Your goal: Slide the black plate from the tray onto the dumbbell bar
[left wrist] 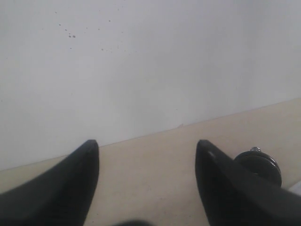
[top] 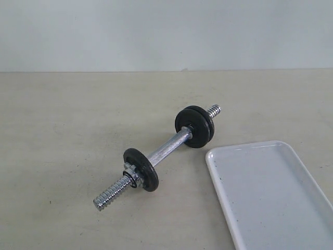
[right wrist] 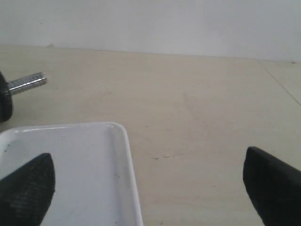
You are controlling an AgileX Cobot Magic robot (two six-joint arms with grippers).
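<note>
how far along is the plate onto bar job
Looks done: a black plate sits at the far end of the dumbbell bar, and the visible part of the tray holds no plate. In hand: nothing; left gripper is part shut and right gripper is open. Left: apparently nothing.

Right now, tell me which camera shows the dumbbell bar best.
The exterior view: the dumbbell bar lies there whole, with both threaded ends, knurled middle and black discs. The left wrist view catches only one black disc; the right wrist view only one threaded end and a disc's edge.

Lab-like setup, beige tabletop [top: 62, 156], blank white wall [top: 156, 31]
</note>
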